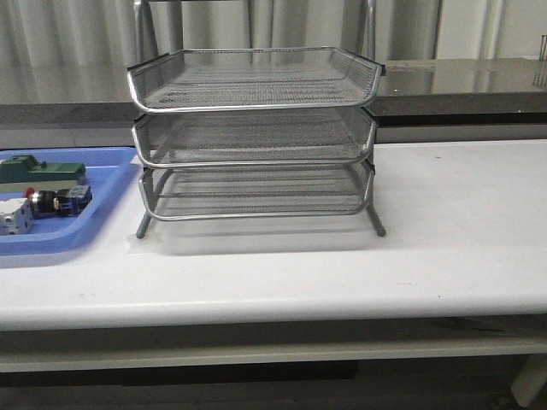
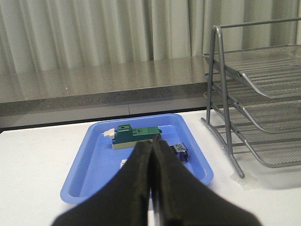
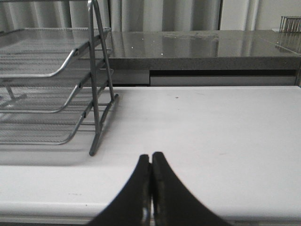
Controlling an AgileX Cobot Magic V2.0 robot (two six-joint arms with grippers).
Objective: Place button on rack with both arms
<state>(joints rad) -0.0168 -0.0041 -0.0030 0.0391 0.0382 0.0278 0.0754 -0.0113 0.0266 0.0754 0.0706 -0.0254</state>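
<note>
Right now the button (image 1: 53,200) lies on its side in the blue tray (image 1: 81,231) at the left of the white counter (image 1: 444,231), between a green block (image 1: 38,169) and a white block (image 1: 14,218). Just beside the tray stands the rack (image 1: 255,141), its three mesh tiers bare. Both arms hang back: the left claw (image 2: 151,143) is clenched on nothing near the tray, and the right claw (image 3: 151,157) is clenched too, beside the rack.
</note>
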